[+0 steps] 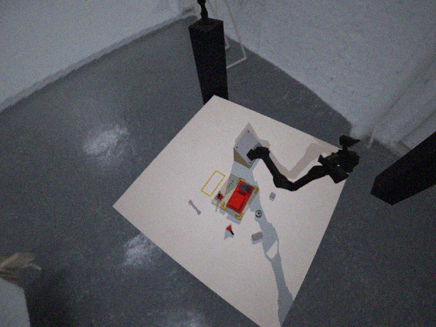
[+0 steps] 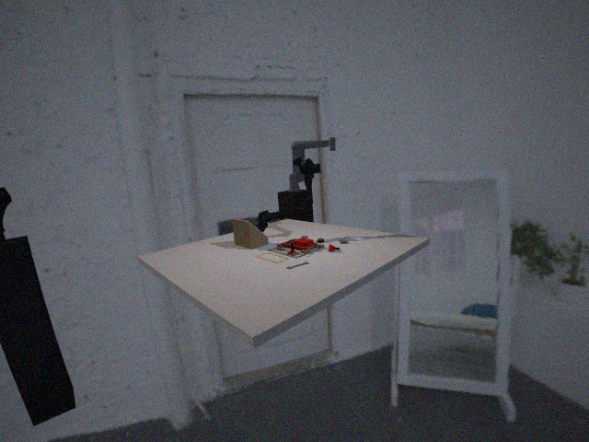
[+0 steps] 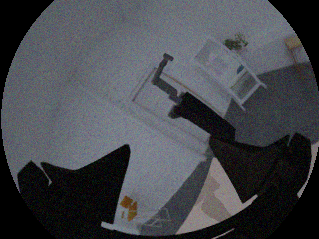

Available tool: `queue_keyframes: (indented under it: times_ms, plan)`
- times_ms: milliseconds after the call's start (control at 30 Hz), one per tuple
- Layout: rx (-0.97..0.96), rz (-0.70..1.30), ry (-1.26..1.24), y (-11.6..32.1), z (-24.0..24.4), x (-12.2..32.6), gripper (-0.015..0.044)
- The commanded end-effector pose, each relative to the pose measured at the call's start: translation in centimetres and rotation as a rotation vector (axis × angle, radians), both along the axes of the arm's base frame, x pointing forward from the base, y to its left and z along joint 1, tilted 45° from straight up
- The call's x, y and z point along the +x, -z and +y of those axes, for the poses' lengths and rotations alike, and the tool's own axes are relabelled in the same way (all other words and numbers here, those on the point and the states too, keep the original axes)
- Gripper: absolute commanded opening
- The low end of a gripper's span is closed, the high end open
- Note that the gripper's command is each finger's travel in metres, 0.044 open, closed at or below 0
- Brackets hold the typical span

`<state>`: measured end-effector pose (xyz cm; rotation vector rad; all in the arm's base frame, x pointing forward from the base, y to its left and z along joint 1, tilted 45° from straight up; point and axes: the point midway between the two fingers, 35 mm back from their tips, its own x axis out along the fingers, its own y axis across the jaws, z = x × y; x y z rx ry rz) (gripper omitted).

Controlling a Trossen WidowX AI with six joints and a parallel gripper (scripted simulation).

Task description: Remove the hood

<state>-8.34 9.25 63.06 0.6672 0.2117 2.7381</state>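
The red toy car sits on a pale base with orange corner pieces. Its hood appears to be the broad red panel on the car, beyond the dark window; its edges are too small to make out. The marked area is a thin yellow outline on the table beside the base, with nothing inside it. My gripper is open and empty, out over a corner of the table and away from the car. Its fingers stand wide apart in the wrist view, where neither car nor outline shows.
The sloped block stands far from the gripper. A small red and black part stands at the base's edge. Around the base lie a wheel, a red cone-like part, a grey bar and grey blocks.
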Motion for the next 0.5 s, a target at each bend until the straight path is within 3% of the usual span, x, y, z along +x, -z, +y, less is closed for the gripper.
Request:
queue_keyframes:
  times_ms: [0, 100, 467]
  plan:
    - [0.001, 0.0, -0.006, 0.0, -0.1, -0.1, 0.044]
    - [0.021, 0.001, -0.099, -0.1, -1.9, -1.3, 0.044]
    - [0.361, -0.106, -0.584, 2.7, -17.8, -6.8, 0.044]
